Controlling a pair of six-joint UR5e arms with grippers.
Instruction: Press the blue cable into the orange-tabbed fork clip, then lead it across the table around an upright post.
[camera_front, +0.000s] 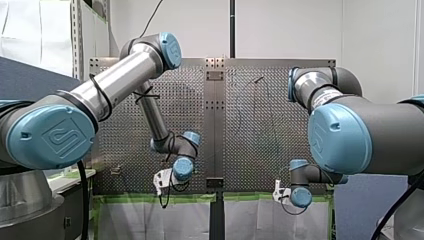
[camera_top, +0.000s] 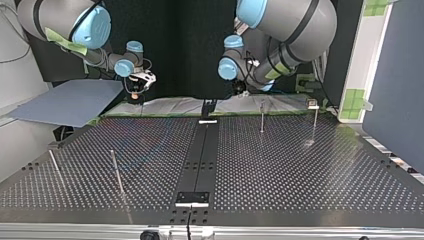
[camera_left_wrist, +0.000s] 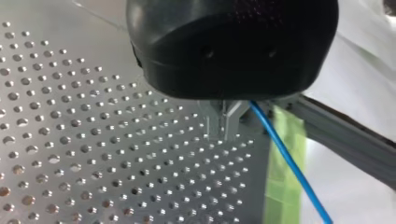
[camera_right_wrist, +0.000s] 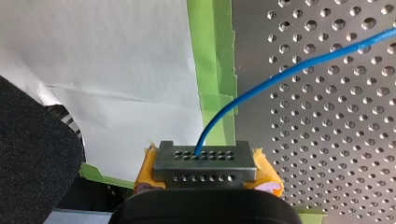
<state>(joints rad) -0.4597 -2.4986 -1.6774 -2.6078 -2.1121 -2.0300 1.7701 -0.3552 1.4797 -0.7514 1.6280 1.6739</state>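
The blue cable (camera_right_wrist: 280, 77) comes out from between the metal fingertips of my right gripper (camera_right_wrist: 204, 156), which is shut on it. It then runs away over the perforated plate. Orange-yellow pads show at both sides of those fingers. My left gripper (camera_left_wrist: 223, 127) is black with thin metal fingers pressed together. The blue cable (camera_left_wrist: 285, 158) leaves from right beside them and hangs down past the green tape. In the front view both grippers, left (camera_front: 161, 181) and right (camera_front: 279, 192), hover at the plate's near edge. A small clip (camera_top: 312, 104) stands at the top view's far right; its tab colour is unclear.
Thin upright posts stand on the perforated table (camera_top: 280, 165): two at the top view's left (camera_top: 116, 172) (camera_top: 55, 167) and two at its far right (camera_top: 261, 117) (camera_top: 315, 122). A dark rail (camera_top: 197, 165) runs down the middle. Green tape (camera_right_wrist: 212, 60) and white sheeting edge the plate.
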